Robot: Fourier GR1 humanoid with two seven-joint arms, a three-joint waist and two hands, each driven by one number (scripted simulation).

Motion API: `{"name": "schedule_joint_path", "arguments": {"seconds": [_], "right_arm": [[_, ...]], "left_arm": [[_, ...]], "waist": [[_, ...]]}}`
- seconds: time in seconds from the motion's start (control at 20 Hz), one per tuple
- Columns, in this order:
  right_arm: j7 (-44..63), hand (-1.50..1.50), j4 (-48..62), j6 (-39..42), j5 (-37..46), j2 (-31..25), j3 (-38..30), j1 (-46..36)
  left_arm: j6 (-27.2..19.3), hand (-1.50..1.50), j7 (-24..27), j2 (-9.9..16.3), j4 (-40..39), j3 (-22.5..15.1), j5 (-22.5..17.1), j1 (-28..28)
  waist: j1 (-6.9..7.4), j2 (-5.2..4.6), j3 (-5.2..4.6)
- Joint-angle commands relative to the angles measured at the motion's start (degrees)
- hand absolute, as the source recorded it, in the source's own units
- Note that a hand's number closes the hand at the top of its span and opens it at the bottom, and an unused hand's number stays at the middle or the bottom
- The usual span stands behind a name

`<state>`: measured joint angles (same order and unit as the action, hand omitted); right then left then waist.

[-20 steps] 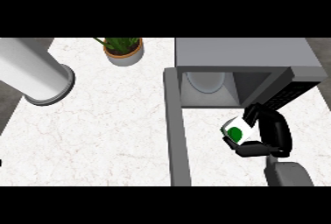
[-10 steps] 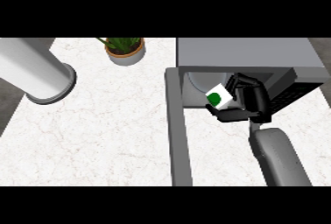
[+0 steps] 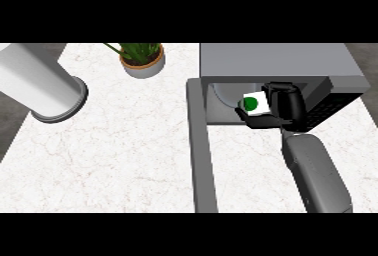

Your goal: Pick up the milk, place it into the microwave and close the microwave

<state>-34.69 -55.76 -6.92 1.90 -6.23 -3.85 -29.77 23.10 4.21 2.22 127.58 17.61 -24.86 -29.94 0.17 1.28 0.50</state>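
The right hand (image 3: 284, 107) has its fingers curled round the milk (image 3: 256, 104), holding it at the mouth of the microwave (image 3: 277, 60) near the surface's far right corner. The carton may catch the opening's edge or tip over on release — it looks only partly inside. The open door (image 3: 201, 150) could then strike it when swung shut. No left hand shows.

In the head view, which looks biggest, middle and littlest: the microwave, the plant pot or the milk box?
Biggest to littlest, as they look:
1. microwave
2. plant pot
3. milk, held by the right hand at the microwave's opening

The milk may sit nearer the camera, yet it looks smallest anyway.
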Motion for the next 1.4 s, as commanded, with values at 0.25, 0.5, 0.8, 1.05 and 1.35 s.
{"name": "schedule_joint_path", "arguments": {"seconds": [0.25, 0.5, 0.8, 1.05, 1.35], "right_arm": [[5.18, 1.5, 12.22, -4.55, 3.16, -1.69, -1.54, -13.88], [2.8, 1.5, 12.73, -9.07, 6.28, -2.76, -0.94, -13.16], [0.44, 1.5, 12.9, -13.27, 6.6, -2.38, -2.08, -11.25], [-1.5, 1.5, 11.62, -20.84, 3.92, -1.09, -6.99, -8.04], [-7.8, -1.5, 9.71, -28.76, 9.96, -2.89, -6.17, -5.27]], "left_arm": [[0.26, -1.5, -0.35, 0.49, -2.2, -1.47, 0.9, 3.91], [1.56, -1.5, -0.21, 2.03, -3.32, -0.66, 0.03, 4.68], [1.13, -1.5, -0.35, 1.52, -3.78, -1.99, 0.62, 6.56], [0.96, -1.5, -1.61, 2.5, -2.67, -2.08, 1.19, 6.82], [0.84, -1.5, -1.59, 3.89, -3.19, -1.9, 3.36, 9.16]], "waist": [[4.14, -2.59, -0.48], [6.12, -3.12, -0.57], [7.78, -3.68, -0.58], [8.79, -4.01, -0.48], [10.14, -4.88, -0.79]]}}
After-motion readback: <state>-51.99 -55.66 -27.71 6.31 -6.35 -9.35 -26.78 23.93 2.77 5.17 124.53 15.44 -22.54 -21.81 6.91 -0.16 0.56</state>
